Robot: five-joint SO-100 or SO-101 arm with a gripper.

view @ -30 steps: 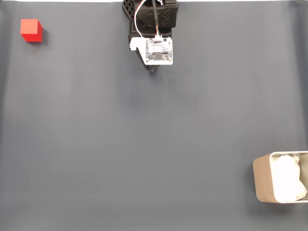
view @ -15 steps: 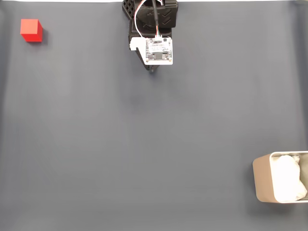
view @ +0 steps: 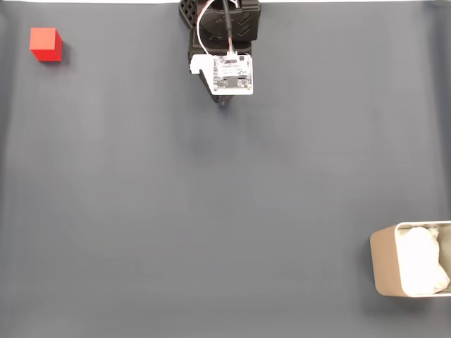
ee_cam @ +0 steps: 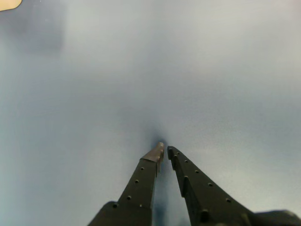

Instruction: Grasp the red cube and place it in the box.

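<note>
- Fixed view: the arm (view: pixel 224 53) sits folded at the top middle of the grey mat (view: pixel 211 211), apparently parked before any reach. The red cube (view: pixel 46 44) lies in the top left corner, well apart from it; the box (view: pixel 410 268) sits far off at the bottom right. Nothing stands between arm and cube.
- Wrist view: the gripper (ee_cam: pixel 164 149) hangs just above bare mat, fingers nearly pressed together and holding nothing. A beige corner (ee_cam: pixel 9 4) at top left may be the box.
</note>
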